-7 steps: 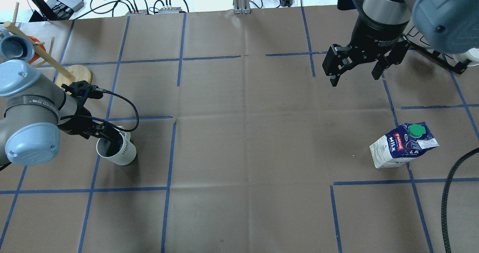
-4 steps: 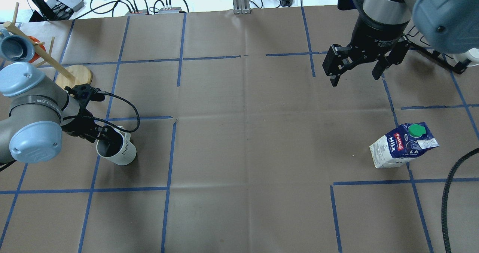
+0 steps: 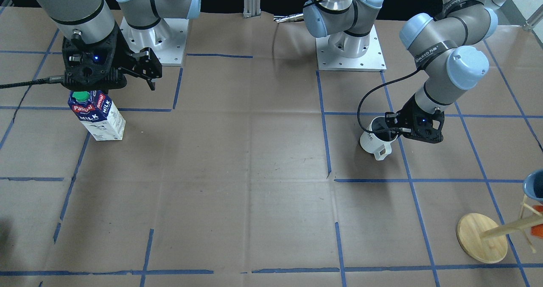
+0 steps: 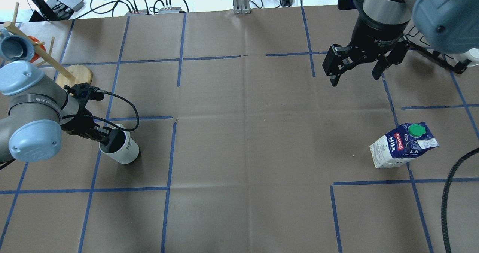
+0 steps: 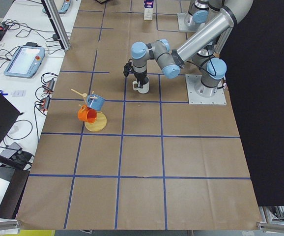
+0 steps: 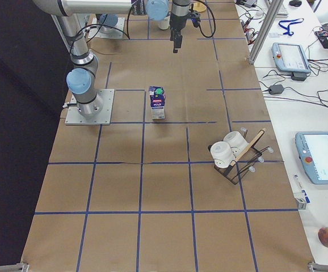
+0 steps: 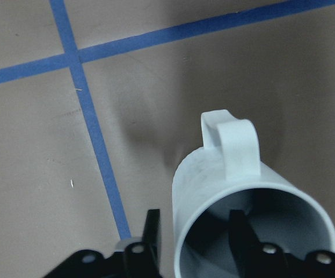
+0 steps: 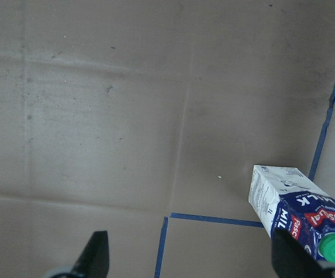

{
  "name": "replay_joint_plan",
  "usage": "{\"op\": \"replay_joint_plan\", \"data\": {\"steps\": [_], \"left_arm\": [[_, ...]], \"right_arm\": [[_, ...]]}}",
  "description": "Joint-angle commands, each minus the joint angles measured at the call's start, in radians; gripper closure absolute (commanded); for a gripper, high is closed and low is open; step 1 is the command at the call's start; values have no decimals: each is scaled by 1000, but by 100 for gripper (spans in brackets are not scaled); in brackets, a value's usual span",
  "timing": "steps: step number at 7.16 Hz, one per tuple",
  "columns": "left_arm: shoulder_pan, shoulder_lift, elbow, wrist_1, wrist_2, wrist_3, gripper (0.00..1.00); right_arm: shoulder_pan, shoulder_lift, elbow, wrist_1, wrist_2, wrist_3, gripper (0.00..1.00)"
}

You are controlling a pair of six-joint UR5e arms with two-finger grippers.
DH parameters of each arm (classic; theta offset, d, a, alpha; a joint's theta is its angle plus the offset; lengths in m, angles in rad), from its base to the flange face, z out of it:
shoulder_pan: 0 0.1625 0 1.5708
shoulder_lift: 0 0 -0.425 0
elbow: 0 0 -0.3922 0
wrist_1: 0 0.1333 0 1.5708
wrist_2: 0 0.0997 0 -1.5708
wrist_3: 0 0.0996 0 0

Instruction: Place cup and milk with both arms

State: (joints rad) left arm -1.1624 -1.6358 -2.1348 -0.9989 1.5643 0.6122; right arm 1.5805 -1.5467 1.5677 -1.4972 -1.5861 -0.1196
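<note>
The white cup [image 4: 125,150] sits left of centre, tilted with its dark inside facing my left arm. My left gripper [image 4: 106,137] is shut on the cup's rim, one finger inside and one outside, as the left wrist view shows on the cup [image 7: 243,191], whose handle points away. From the front, the cup [image 3: 375,142] leans with its handle toward the camera. The milk [image 4: 400,146] stands upright at the right with its green cap on top. My right gripper [image 4: 354,79] hangs open well above the table, farther out than the milk [image 8: 298,211], with nothing between its fingers.
A wooden mug tree [image 4: 73,75] with a blue and an orange cup stands at the far left behind my left arm. A black rack [image 6: 235,156] with white cups stands at the far right. A black cable [image 4: 449,185] trails along the right edge.
The cup has tipped and turned in my left gripper's hold, but its handle still partly shows from overhead. The left arm shifted slightly. The right arm and the milk have not moved.
</note>
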Motion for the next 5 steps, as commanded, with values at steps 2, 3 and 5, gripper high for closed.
{"op": "replay_joint_plan", "data": {"steps": [2,3,5], "left_arm": [[-69,31,96,-10,-53,-80,100],[-167,-10,175,-10,-56,-91,100],[-331,-205,373,-9,-61,-213,100]], "right_arm": [[1,-1,0,0,0,0,0],[1,0,0,0,0,0,0],[1,0,0,0,0,0,0]]}}
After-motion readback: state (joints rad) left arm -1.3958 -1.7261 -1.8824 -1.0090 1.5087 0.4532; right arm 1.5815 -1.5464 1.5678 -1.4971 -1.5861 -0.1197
